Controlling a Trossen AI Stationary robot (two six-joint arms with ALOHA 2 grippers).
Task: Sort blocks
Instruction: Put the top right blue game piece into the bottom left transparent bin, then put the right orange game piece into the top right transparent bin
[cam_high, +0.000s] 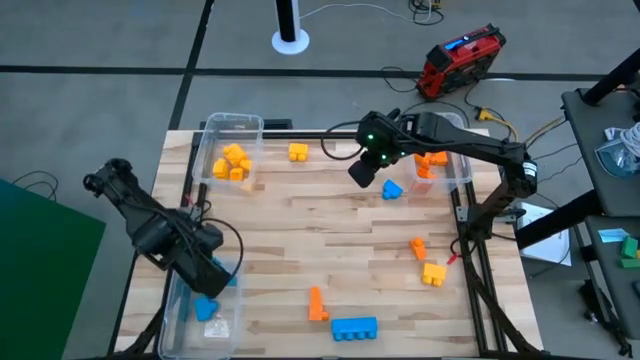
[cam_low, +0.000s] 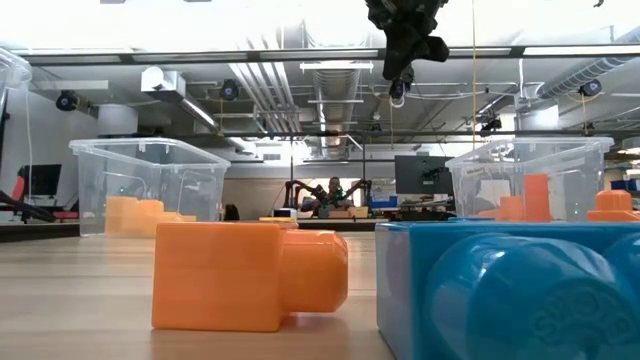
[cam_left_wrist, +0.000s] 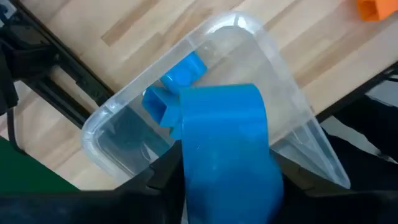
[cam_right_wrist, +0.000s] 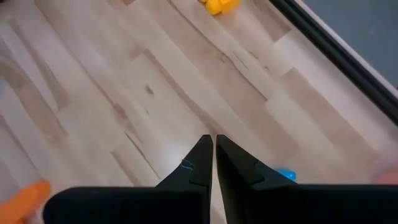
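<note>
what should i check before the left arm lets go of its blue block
1. Left tool shut on the blue block: ok.
2. Block above the near-left bin, per left wrist view: ok.
3. Bin already holds blue pieces, so colour matches: ok.
4. Height above the bin floor: cannot tell.
5. Right tool shut, empty, far off above the table: ok.

Two dark, jointed arms; black cables loop beside each; a green indicator light glows on the right arm's wrist.
</note>
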